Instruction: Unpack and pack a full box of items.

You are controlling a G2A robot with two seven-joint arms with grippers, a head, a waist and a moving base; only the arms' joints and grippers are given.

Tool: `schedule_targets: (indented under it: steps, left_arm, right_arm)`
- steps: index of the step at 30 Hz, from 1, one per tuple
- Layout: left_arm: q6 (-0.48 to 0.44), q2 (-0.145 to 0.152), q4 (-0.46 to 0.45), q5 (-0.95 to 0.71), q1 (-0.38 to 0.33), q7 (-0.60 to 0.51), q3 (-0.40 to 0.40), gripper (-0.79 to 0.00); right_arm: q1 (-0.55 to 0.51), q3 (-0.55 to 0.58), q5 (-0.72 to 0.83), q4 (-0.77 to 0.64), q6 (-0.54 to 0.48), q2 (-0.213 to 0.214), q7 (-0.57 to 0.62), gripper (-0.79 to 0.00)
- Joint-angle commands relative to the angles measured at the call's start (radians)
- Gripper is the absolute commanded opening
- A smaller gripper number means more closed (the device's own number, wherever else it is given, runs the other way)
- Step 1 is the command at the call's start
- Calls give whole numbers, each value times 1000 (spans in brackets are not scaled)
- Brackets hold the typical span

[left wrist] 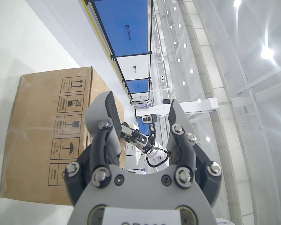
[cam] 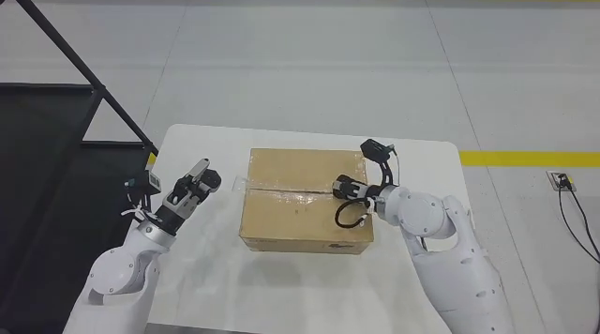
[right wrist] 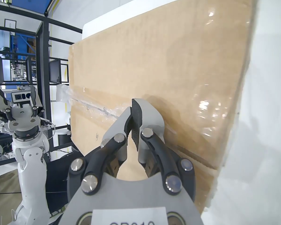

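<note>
While the clenched right claw (cam: 338, 186) sits over the box (cam: 291, 217), the released left claw (cam: 200, 172) hangs beside it, apart.

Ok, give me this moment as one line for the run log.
box: closed, taped, on table | left claw: open, beside box, apart | right claw: shut, empty, over box top by tape seam

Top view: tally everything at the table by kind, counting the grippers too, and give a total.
cardboard box: 1
grippers: 2 (left gripper, right gripper)
table: 1
Total: 4
</note>
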Motion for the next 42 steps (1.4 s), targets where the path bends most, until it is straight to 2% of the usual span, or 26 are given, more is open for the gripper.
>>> schedule_targets:
  steps: [1, 9, 12, 16, 19, 23, 28, 29, 35, 42]
  left_arm:
    - [1, 0, -2, 1, 0, 0, 1, -289]
    - [0, 2, -15, 6, 2, 1, 2, -292]
    - [0, 3, -16, 7, 1, -2, 2, -342]
    - [-10, 3, -26, -21, -3, -37, 3, -366]
    - [11, 2, -22, -75, -16, -86, 17, -419]
    - [30, 2, -10, -124, -34, -156, 39, -539]
    - [75, -2, 44, -174, -78, -205, 77, -773]
    - [80, -2, 58, -163, -88, -202, 83, -785]
    - [87, -3, 146, -97, -115, -191, 122, -785]
    - [112, -5, 229, -133, -137, -253, 146, -785]
  right_arm:
    - [-15, 17, -4, -19, 9, 5, -2, -785]
    - [-68, 52, -38, -80, 89, 20, -17, -785]
    - [-96, 77, -22, -112, 78, 25, -50, -785]
    - [-181, 122, 59, -211, -78, 32, -127, -785]
    - [-230, 140, 96, -254, -178, 38, -172, -785]
    - [-262, 144, 120, -272, -263, 42, -217, -785]
    - [-244, 129, 112, -243, -266, 47, -209, -785]
    - [-238, 127, 119, -234, -269, 48, -207, -785]
    - [-218, 123, 130, -201, -280, 54, -197, -785]
    - [-205, 123, 138, -186, -287, 62, -196, -785]
